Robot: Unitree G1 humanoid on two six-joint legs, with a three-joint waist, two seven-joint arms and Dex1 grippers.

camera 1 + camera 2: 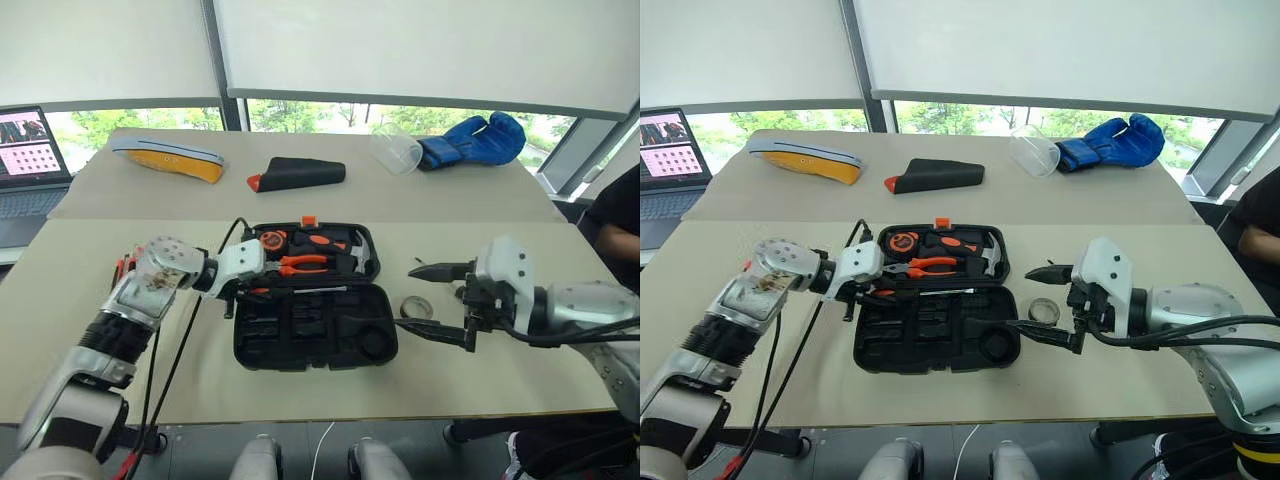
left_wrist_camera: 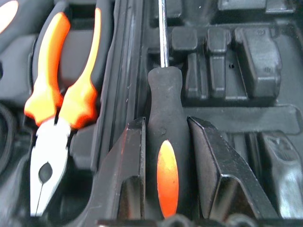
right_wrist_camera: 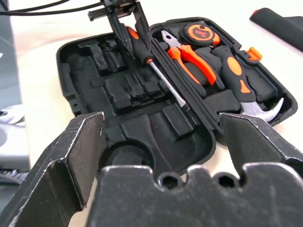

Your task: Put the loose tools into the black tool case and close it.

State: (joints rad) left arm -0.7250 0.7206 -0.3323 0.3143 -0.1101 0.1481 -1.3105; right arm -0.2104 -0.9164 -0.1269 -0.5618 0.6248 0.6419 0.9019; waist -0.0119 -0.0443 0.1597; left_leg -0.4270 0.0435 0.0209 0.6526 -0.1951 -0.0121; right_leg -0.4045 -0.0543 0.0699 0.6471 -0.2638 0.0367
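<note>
The robot's left hand [image 2: 165, 156] reaches in from the left end of the open black tool case [image 1: 310, 335], angled downward, its two black fingers [image 2: 125, 165] clamped on the orange-and-black handle of a long screwdriver [image 2: 163, 142]. The screwdriver's metal shaft runs ahead of the hand along the near side of the case's hinge line, above the moulded slots of the near half. Just beyond the hand, in the far half, lie orange-handled pliers [image 1: 303, 264], a hammer [image 1: 345, 250] and a round tape measure [image 1: 271, 240]. The right hand [image 1: 440, 303] hovers off the case's right end, pointing toward it, its fingers spread wide with nothing between them. A small silvery tape roll [image 1: 415, 308] sits on the surface between that hand and the case.
</note>
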